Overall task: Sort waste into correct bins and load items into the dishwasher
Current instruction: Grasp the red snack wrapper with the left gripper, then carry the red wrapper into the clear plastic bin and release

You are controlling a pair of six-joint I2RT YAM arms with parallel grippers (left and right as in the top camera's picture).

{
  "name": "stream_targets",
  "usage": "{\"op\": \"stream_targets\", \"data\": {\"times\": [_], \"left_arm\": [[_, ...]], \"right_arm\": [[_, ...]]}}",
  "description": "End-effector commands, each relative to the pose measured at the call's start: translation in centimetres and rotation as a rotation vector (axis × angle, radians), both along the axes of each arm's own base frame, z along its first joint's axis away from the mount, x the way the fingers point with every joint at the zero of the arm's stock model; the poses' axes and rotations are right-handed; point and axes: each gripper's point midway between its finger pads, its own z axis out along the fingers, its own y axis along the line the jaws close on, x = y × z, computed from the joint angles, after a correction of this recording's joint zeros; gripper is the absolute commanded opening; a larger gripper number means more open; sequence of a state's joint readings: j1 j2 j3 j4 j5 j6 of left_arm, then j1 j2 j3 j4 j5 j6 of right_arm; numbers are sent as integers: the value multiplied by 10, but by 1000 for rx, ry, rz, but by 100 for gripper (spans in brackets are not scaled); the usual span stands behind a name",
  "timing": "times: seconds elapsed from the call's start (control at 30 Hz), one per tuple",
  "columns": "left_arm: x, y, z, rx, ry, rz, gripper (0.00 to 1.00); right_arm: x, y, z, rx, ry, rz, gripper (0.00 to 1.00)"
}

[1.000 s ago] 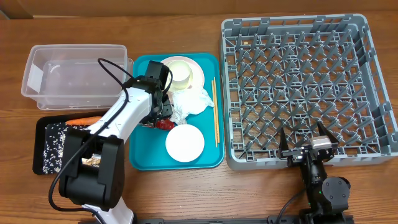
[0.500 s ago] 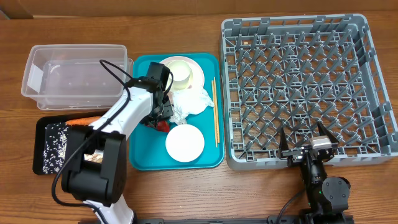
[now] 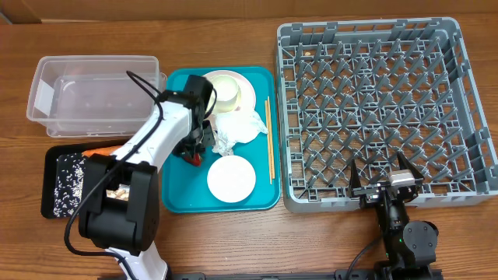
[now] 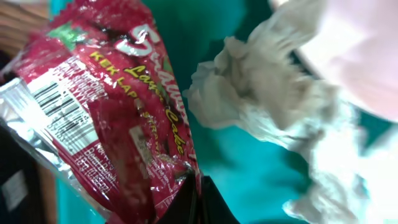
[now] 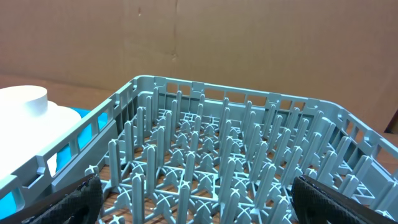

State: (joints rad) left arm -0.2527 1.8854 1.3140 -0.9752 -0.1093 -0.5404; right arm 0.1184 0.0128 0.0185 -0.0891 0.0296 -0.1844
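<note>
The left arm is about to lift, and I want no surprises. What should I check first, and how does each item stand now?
1. Left gripper shut on the red foil snack wrapper: ok.
2. Crumpled white paper napkin clear of that grip: ok.
3. Wrapper off the teal plastic tray: cannot tell.
4. Clear plastic rectangular tub has room: ok.
5. Right gripper open, parked by the grey plastic dish rack: ok.

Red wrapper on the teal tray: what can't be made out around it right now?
- Overhead: the left gripper covers nearly all of the red wrapper.
- Left wrist: the bottom edge cuts off the pinch point on the wrapper.
- Overhead: the left arm hides the right end of the carrot.
- Left wrist: the pale dish is too blurred to tell plate from bowl.
</note>
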Motion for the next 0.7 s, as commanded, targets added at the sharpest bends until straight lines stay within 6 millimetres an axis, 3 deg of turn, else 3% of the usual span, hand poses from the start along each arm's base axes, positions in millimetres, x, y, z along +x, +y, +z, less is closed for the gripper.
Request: {"op": "stream_targets", "data": {"times": [0.0, 0.2, 0.33, 0.47, 0.67], "left_arm": [[24, -3, 39, -11, -72, -20, 4], [49, -6, 110, -33, -191, -59, 4], [68, 8, 147, -46, -284, -13, 4], [93, 43, 163, -52, -382, 86, 4], [115, 122, 165, -66, -479, 350, 4]], "right_arm": [[0, 0, -1, 1, -7, 3, 100], [0, 0, -1, 1, -7, 3, 100], [0, 0, -1, 1, -7, 3, 100], [0, 0, -1, 1, -7, 3, 100], [0, 0, -1, 1, -7, 3, 100]]}}
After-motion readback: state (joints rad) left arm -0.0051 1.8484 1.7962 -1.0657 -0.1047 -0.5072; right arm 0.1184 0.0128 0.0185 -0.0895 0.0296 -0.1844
